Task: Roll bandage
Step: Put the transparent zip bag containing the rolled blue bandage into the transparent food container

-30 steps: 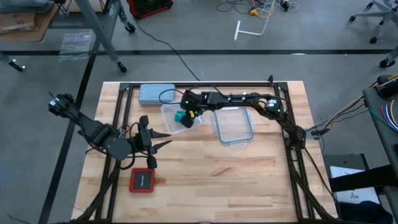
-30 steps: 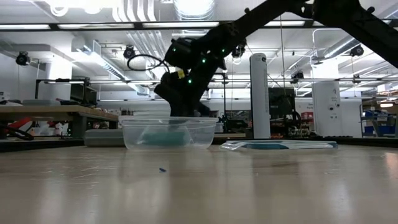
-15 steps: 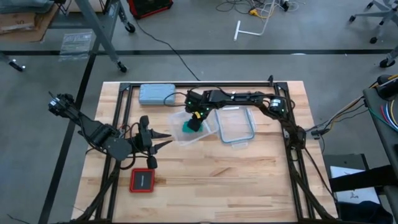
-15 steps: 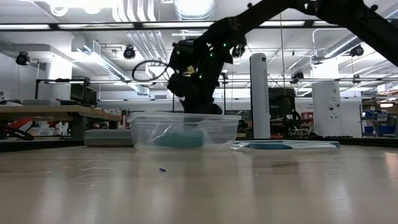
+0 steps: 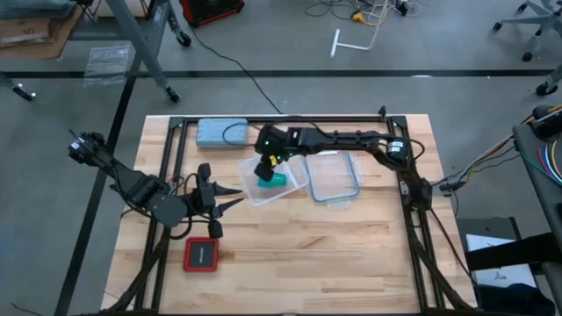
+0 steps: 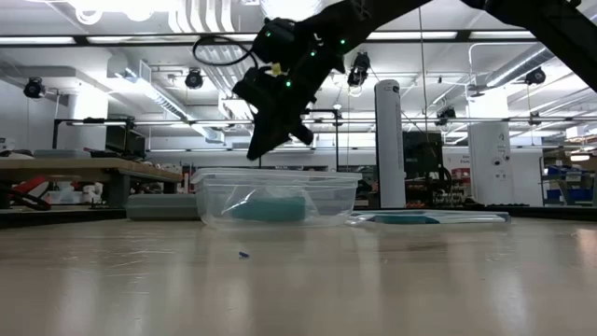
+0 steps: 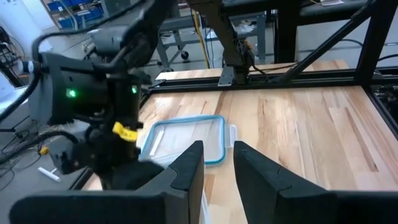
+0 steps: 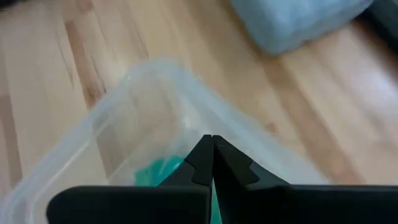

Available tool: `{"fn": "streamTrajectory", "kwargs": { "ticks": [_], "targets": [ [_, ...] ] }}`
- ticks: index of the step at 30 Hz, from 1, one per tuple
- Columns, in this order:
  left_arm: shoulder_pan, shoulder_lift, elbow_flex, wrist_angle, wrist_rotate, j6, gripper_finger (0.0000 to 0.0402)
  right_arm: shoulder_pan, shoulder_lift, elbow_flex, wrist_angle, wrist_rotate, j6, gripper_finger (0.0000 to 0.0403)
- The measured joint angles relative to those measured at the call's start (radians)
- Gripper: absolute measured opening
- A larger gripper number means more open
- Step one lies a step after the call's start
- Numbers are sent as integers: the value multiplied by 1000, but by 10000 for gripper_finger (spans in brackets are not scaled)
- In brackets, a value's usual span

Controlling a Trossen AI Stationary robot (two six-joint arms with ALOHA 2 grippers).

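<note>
Table [image 5: 351,246]: pale wooden top inside a dark frame; no writing shows on it.
Left arm: waits at the table's left side, its left gripper [image 5: 230,196] with fingers a little apart and nothing between them.
Right arm: reaches across the far side of the table; the right gripper [image 8: 212,140] hangs above the container, fingertips pressed together and empty.
Container [image 5: 294,186]: clear plastic tub near the table's middle; its blue-rimmed lid [image 5: 331,176] lies just beside it.
Grey-blue case [image 5: 221,132]: lies at the far edge, apart from the tub; no label can be read.
Red-edged pad [image 5: 201,255]: sits near the left arm; any marking is too small to tell.
Bandage [image 6: 269,208]: teal-green, lying on the tub's floor, below the right gripper and not touched by it.
Handling: likely light, soft and springy, so it would squash and unwind easily; a gentle pinch across its middle seems safest.
Writing: none legible anywhere.
</note>
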Motion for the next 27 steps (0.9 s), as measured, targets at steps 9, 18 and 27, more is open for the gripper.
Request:
{"fn": "streamTrajectory", "kwargs": {
  "ticks": [9, 18, 27],
  "targets": [
    [1, 0, 0, -3, 0, -1, 79, 25, 66, -1, -29, -77, 39, 0],
    [0, 0, 0, -10, 0, -2, 81, 56, 60, 3, -97, -181, 55, 0],
    [0, 0, -2, -9, 1, -5, 78, 53, 50, 82, -73, -124, 38, 0]
  ]
}}
